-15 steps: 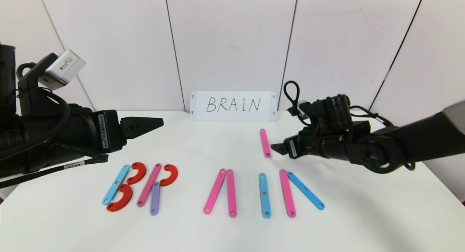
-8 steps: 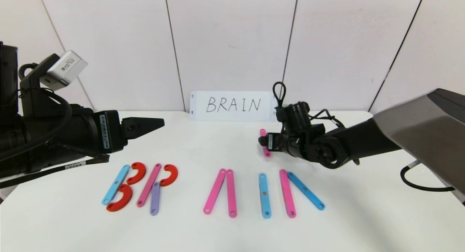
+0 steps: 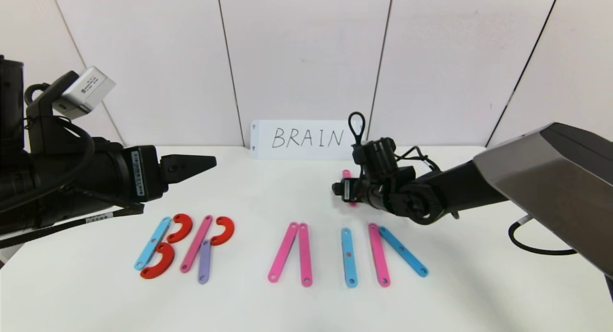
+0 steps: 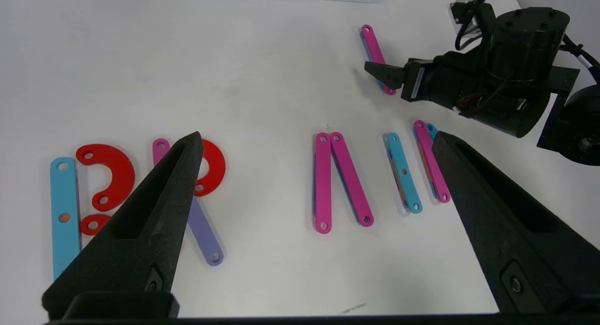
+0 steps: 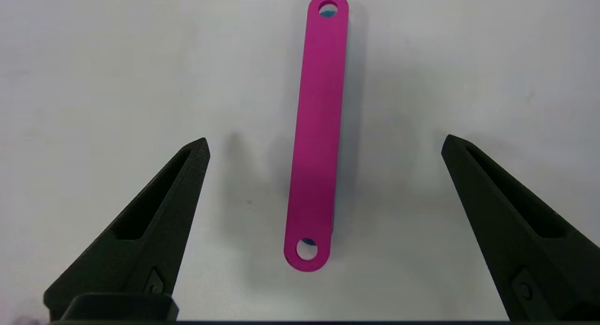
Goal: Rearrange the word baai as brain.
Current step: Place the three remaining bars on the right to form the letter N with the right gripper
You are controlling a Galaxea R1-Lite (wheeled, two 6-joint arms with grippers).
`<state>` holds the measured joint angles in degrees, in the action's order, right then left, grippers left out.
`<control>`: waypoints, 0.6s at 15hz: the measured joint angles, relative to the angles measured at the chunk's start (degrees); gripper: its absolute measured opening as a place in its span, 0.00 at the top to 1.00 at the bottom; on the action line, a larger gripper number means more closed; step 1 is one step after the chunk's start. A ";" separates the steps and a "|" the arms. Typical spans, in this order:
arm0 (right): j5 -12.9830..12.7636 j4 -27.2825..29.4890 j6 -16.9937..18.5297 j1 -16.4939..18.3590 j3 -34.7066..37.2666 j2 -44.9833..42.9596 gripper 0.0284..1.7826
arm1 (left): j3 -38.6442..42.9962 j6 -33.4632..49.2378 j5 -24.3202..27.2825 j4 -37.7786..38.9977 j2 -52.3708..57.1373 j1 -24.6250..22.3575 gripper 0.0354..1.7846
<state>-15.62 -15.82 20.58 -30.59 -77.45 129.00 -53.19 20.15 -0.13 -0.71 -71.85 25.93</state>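
The word's letters lie in a row of flat plastic pieces across the front of the table. From the left come a blue strip (image 3: 153, 243) with two red curves (image 3: 181, 226), then a pink strip (image 3: 196, 243) with a red curve (image 3: 223, 229) and a purple strip (image 3: 204, 262). Two pink strips (image 3: 305, 255) lean together, followed by a lone blue strip (image 3: 348, 257) and a pink-and-blue pair (image 3: 378, 255). A loose pink strip (image 5: 318, 128) lies behind the row. My right gripper (image 5: 326, 138) hangs open over it, a finger on each side, not touching. My left gripper (image 4: 318, 135) is open and empty above the left letters.
A white card (image 3: 307, 139) handwritten BRAIN leans against the back wall. The right arm (image 3: 479, 183) reaches in from the right above the table (image 3: 287, 198). The right gripper also shows in the left wrist view (image 4: 379, 71).
My right gripper has swung left and turned down over the loose pink strip, now hiding most of it in the head view. The left arm and the letters have not moved.
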 joint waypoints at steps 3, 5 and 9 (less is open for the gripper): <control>-0.06 3.36 -0.57 -0.20 -4.04 1.51 0.03 | 0.00 0.02 -0.02 0.00 0.00 0.00 0.05; -0.17 3.93 -0.66 -0.28 -5.63 2.50 0.03 | 0.00 0.02 -0.05 0.00 0.00 0.00 0.05; -0.20 3.97 -1.16 -0.33 -6.31 4.22 0.03 | -0.09 0.00 -0.05 0.00 0.02 0.00 0.05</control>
<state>-15.81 -11.85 19.42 -30.92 -83.76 133.22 -53.27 20.15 -0.18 -0.71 -71.83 25.93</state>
